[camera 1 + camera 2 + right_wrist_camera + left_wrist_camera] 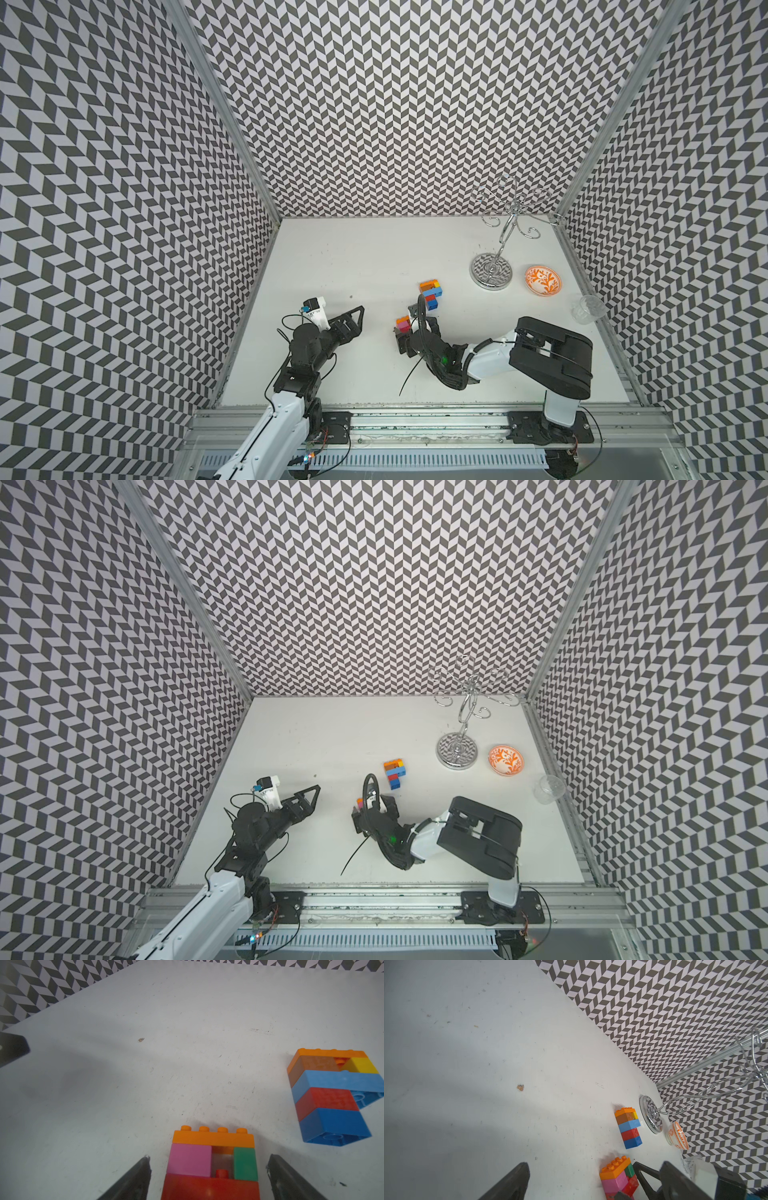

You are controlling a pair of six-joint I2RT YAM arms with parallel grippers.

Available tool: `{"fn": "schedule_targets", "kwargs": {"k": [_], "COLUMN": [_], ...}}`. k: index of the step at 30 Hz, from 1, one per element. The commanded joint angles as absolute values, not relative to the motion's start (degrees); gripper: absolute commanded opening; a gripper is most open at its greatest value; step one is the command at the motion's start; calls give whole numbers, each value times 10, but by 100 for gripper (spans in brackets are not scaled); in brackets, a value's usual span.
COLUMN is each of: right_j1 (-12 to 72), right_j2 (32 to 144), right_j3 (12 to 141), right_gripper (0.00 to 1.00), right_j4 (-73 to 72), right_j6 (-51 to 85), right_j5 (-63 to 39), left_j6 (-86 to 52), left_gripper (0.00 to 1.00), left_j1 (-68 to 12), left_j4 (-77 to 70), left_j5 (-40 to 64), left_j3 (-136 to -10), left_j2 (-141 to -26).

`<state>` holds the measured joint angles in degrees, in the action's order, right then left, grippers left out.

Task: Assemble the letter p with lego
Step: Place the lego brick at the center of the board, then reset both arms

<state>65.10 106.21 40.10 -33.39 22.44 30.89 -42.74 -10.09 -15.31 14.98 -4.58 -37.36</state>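
**Bench stock: two lego blocks, both grippers open**

1. Near lego block point(214, 1140). It lies flat on the white bench point(353, 257), with its studs pointing away from the right arm. The bricks are an orange oblong at the far end, then pink and green squares with a gap between them, then a red oblong.
2. Right gripper point(208, 1159). The jaws are spread wide and stand one on each side of the near lego block's red end. Bare bench shows on both sides, so the gripper holds nothing.
3. Far lego block point(328, 1097). It lies on the bench beyond the right gripper and well apart from it. In order, the bricks are orange, brown with yellow, light blue, red and blue.
4. Left gripper point(353, 322). It is fully spread and empty, over bare bench near the near lego block and not touching it.
5. Chrome stand point(491, 270), orange-patterned bowl point(543, 281) and clear cup point(588, 309). All three are on the bench towards the right wall. Whether the orange marks on the bowl's outer wall are writing cannot be told.
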Motion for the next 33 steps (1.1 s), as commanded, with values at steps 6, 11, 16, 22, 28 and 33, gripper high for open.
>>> {"fn": "schedule_targets", "kwargs": {"k": [6,11,16,22,28,33], "right_j1": [653,654,634,510,342,230], "right_j2": [940,817,665,521,393,384], "right_j3": [381,360,323,314,211,159], "right_gripper": [99,99,99,99,99,99], "right_j4": [-296,-245,-228,-184,-294,-356], "right_j6": [252,228,160,31,-26,-15], "right_j5": [281,304,343,295,224,230], "left_j6": [-406,-417,-387,-304,-229,-152], "left_gripper": [100,100,100,100,100,100], "left_j1": [-98,-100,-108,-109,-95,-65], "left_j4": [-98,-83,-74,-128,-239,-324], "left_j5": [101,60,-22,-112,-162,-201], "left_j3": [-106,-134,-171,-192,-187,-180], "left_j2": [-375,-353,-340,-347,-420,-521]}}
